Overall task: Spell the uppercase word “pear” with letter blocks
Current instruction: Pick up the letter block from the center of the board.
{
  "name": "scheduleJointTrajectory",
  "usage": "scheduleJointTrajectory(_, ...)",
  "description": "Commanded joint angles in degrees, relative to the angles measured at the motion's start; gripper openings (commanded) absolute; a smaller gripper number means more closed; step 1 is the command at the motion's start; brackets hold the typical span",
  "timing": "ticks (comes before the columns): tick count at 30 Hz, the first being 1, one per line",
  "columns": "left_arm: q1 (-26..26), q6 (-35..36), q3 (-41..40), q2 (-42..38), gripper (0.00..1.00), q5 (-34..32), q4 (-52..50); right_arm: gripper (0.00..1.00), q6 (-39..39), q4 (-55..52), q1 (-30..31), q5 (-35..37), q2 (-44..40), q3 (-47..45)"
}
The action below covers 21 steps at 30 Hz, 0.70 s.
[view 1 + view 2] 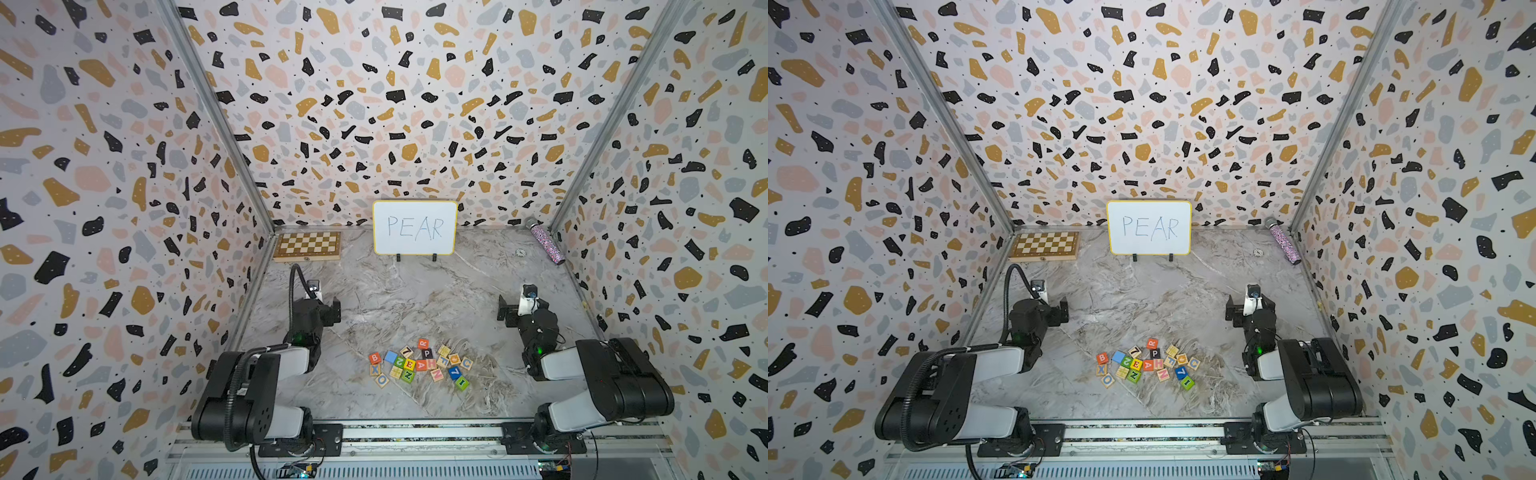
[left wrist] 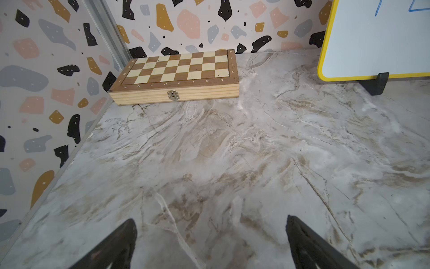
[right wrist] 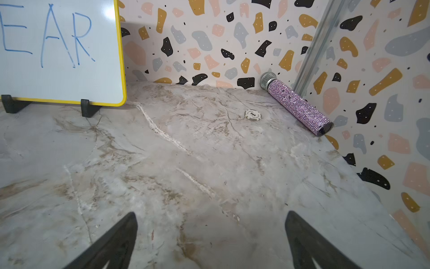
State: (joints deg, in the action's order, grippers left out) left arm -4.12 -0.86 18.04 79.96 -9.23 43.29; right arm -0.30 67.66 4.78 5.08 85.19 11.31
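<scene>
The letter blocks lie in a loose heap at the front middle of the marble table, seen in both top views. In it are the orange-red R (image 1: 423,343) at the far edge, the black P (image 1: 427,354) just in front of it, and the yellow E (image 1: 409,365) beside the orange-red A (image 1: 421,365). My left gripper (image 1: 321,305) hovers left of and behind the heap, open and empty (image 2: 210,221). To the right and behind the heap, my right gripper (image 1: 521,305) is also open and empty (image 3: 210,215). Neither wrist view shows any block.
Other lettered cubes such as B (image 1: 374,358), X and O are mixed into the heap. A whiteboard (image 1: 414,227) reading PEAR stands at the back. A folded chessboard box (image 2: 176,76) lies back left. A glittery microphone (image 3: 297,104) and a poker chip (image 3: 253,114) lie back right.
</scene>
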Motion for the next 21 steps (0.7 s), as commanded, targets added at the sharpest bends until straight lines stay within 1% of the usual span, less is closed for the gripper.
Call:
scheduleJointTrajectory(1,0.4,-0.2,1.0,0.1,0.99,0.4,1.6,0.99,0.2,0.7,0.1,-0.3,-0.5,0.7)
scheduleJointTrajectory(15,0.4,-0.2,1.3,0.3,0.99,0.5,1.1,0.99,0.1,0.9,0.1,-0.3,-0.6,0.4)
scheduleJointTrajectory(18,0.4,-0.2,1.1,0.1,0.99,0.6,1.2,0.99,-2.1,2.3,1.8,-0.6,-1.6,-0.8)
scheduleJointTrajectory(20,0.4,-0.3,1.0,-0.1,0.99,0.5,1.4,0.99,-2.6,5.6,2.3,-0.5,-2.6,-3.1)
scheduleJointTrajectory(21,0.4,-0.3,0.8,-0.4,0.99,0.5,1.6,0.99,-2.8,6.7,3.0,1.0,-3.6,-4.0)
